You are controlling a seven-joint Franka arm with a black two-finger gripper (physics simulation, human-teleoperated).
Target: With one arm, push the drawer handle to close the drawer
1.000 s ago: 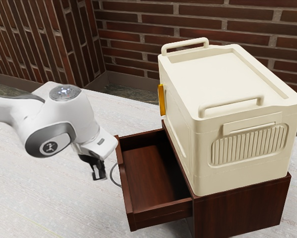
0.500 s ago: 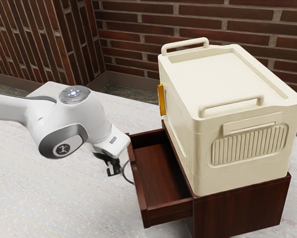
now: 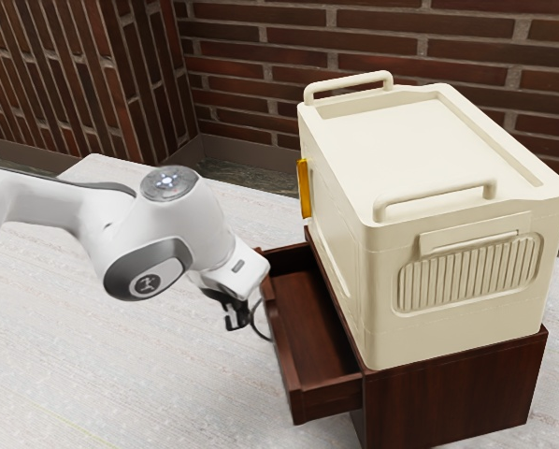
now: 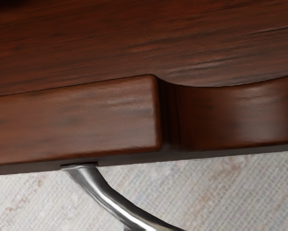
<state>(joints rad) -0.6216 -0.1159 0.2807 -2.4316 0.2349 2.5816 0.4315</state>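
1. Exterior view: a small dark mark sits on the arm's round gray cap, up and to the exterior view's left of the pincer. It is too small to read.
2. The drawer points out of the brown cabinet toward the pincer's side. Its front board is long and runs from beside the pincer down toward the camera, at a slant.
3. The thin, bent handle is just beside the pincer, on the exterior view's right of it. It bows out from the front board, and its long way runs along that board. I can't tell if they touch.
4. The drawer is partly out. I can't tell if the pincer is open or closed.
5. A big cream box sits on the cabinet, past the drawer from the pincer. The pale table is below the pincer.
6. Wrist view: close to the pincer, the front board has a straight top, then a scooped dip. The shiny gray handle comes out of the board and curves away over the table.
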